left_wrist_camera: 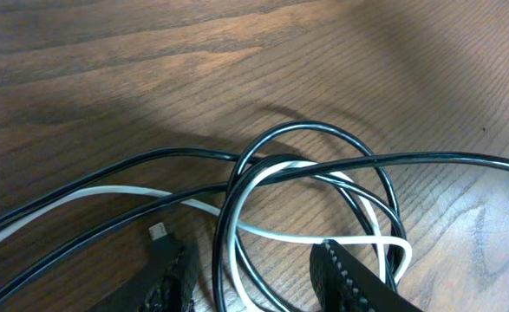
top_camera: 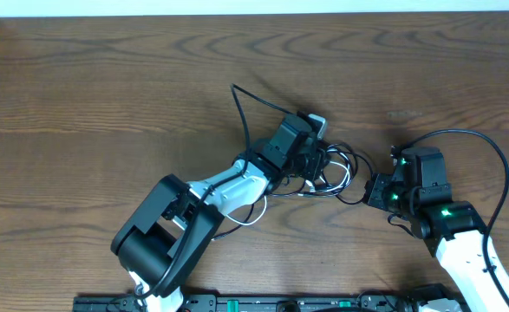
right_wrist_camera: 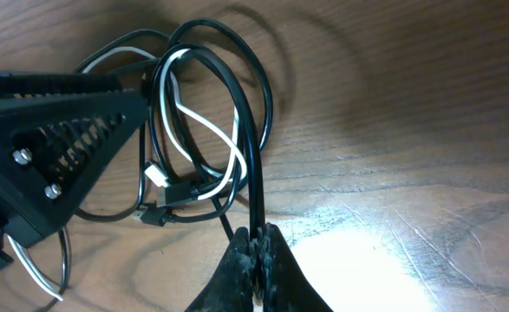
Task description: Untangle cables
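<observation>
A thin black cable (top_camera: 241, 113) and a thin white cable (top_camera: 261, 211) lie tangled in loops at the table's centre. My left gripper (top_camera: 315, 165) is over the tangle. In the left wrist view it (left_wrist_camera: 254, 260) is open, with its fingers on either side of strands of the black cable (left_wrist_camera: 319, 126) and white cable (left_wrist_camera: 107, 191); a small plug (left_wrist_camera: 159, 232) lies by the left finger. My right gripper (top_camera: 371, 191) is at the tangle's right edge. In the right wrist view it (right_wrist_camera: 259, 236) is shut on the black cable (right_wrist_camera: 252, 173), and the white cable (right_wrist_camera: 162, 87) loops behind.
The wooden table (top_camera: 107, 104) stretches to a white edge at the back. The right arm's own thick black cable (top_camera: 497, 165) arcs at the right. The left arm's gripper body (right_wrist_camera: 55, 130) fills the left of the right wrist view. A black rail (top_camera: 237, 303) runs along the front.
</observation>
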